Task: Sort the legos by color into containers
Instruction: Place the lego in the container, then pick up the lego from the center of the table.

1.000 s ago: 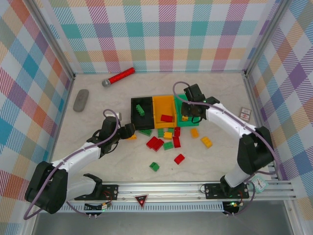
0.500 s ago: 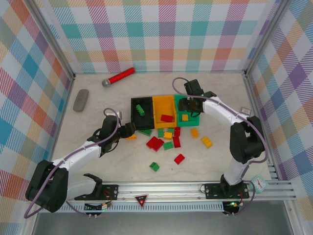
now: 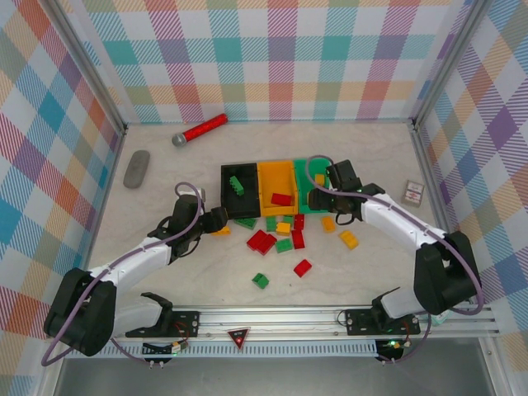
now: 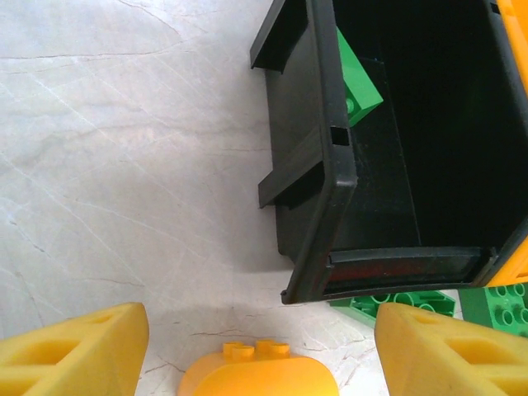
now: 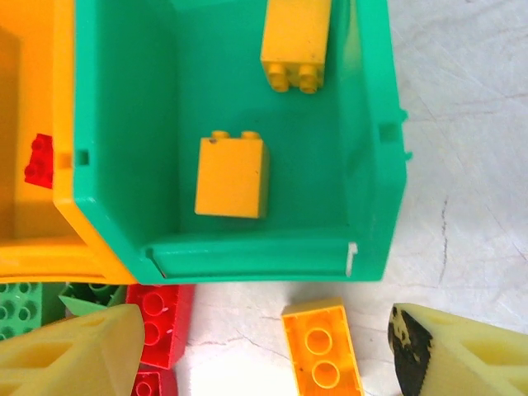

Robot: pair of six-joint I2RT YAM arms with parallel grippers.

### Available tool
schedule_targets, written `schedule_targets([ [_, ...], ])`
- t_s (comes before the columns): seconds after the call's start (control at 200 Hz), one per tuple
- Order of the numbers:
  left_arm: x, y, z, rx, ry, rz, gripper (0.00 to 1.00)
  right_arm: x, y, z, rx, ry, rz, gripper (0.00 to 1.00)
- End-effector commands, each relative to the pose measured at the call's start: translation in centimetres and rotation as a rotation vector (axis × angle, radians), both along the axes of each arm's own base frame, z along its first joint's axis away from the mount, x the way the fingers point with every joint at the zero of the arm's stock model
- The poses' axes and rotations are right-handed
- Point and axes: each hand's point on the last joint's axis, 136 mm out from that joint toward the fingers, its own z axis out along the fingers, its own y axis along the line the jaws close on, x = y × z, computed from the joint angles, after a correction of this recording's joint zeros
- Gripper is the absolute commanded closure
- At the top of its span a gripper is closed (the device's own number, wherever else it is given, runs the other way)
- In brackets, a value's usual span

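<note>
Roughly between the spread fingers [image 5: 74, 355] of the right end effector [image 5: 266, 330] (holding nothing) lies an orange lego [image 5: 322, 348].

Glossy plastic containers [image 5: 394, 99], legos [image 5: 231, 177] — matt table [image 5: 470, 124]

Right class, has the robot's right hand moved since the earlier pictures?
Yes. The right hand has pulled back from over the green bin toward the arm bases, to its near wall.
</note>
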Motion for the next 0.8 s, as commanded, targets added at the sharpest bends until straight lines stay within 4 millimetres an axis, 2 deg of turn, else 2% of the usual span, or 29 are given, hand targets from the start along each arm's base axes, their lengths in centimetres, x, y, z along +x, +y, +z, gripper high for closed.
schedule_targets([
  [0.0,0.5,0.8,0.8,0.012,-0.012,0.036,0.27,-0.3,0.1,0.0,0.018,-0.013,-0.015,0.22],
  [0.105,0.5,1.1,0.9,0.023,-0.015,0.049,0.28,-1.2,1.9,0.0,0.101,0.001,0.021,0.23],
  [0.245,0.6,1.8,0.6,0.04,-0.003,0.086,0.28,-2.2,5.3,1.5,0.098,-0.038,0.12,0.23],
  [0.445,0.6,2.8,-0.1,0.006,0.027,0.131,0.28,-3.8,12.2,2.5,0.163,-0.047,0.305,0.23],
  [0.665,0.7,4.3,-1.4,-0.085,0.078,0.189,0.28,-5.8,21.0,0.7,0.097,-0.028,0.541,0.23],
  [0.795,0.9,4.9,-2.0,-0.136,0.106,0.212,0.28,-6.7,25.3,-0.4,0.079,-0.014,0.64,0.23],
])
